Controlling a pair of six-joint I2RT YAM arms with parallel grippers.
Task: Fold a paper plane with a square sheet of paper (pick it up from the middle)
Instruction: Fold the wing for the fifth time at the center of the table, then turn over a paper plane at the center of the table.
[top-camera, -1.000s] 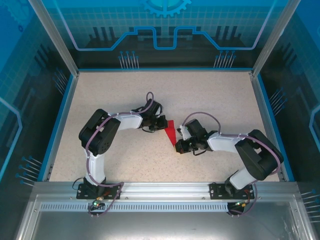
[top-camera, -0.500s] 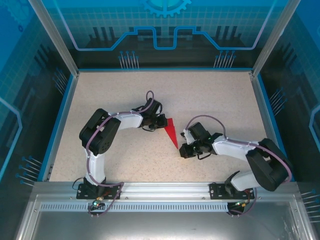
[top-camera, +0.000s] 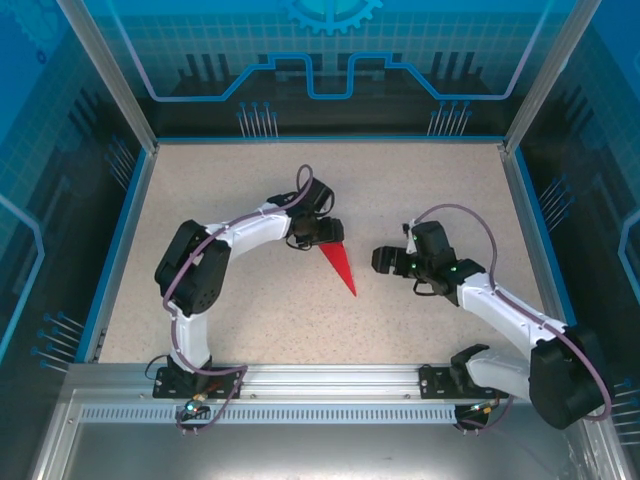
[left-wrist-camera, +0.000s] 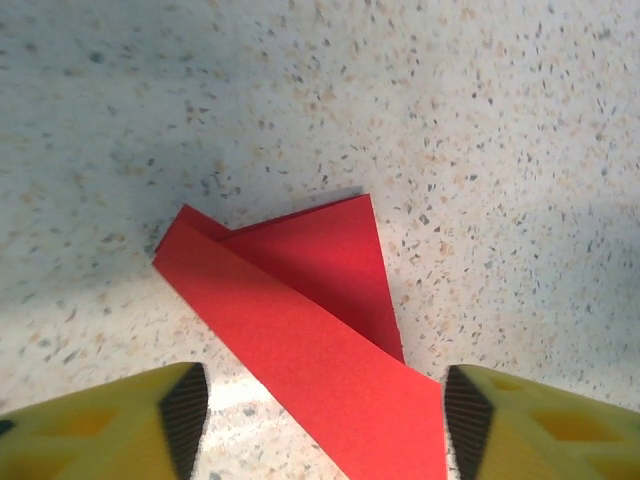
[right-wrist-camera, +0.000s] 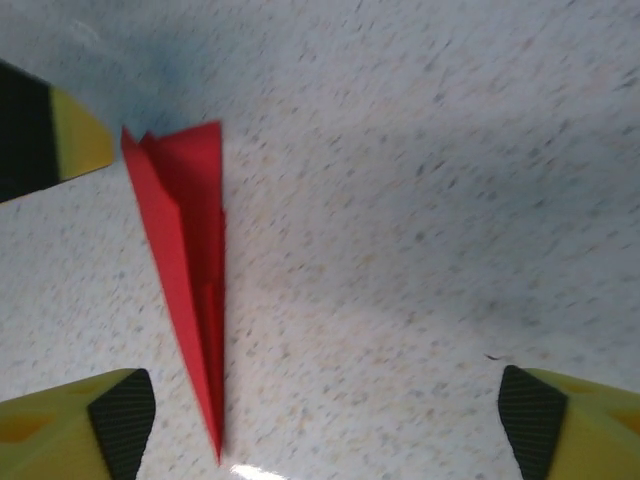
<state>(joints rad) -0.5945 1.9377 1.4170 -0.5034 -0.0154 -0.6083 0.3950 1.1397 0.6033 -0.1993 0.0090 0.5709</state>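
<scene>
The square sheet of paper lies folded into a slim red paper plane (top-camera: 339, 268) on the speckled table, its point toward the near right. My left gripper (top-camera: 331, 234) is open at the plane's wide tail. In the left wrist view the plane (left-wrist-camera: 300, 310) lies flat between the spread fingertips (left-wrist-camera: 186, 412), and neither pad touches it. My right gripper (top-camera: 383, 260) is open, a short way right of the plane. In the right wrist view the plane (right-wrist-camera: 185, 270) lies at the left, its tip just inside my left-hand finger (right-wrist-camera: 122, 420).
The speckled table (top-camera: 430, 190) is bounded by a low blue rim (top-camera: 122, 240) on three sides, with slanted aluminium posts (top-camera: 105, 75) at the far corners. The arm bases sit on the metal rail (top-camera: 330, 378) at the near edge.
Both grippers have opened and let go of the red plane, which now lies flat. The right arm has drawn back to the right. The left gripper has shifted slightly farther away.
</scene>
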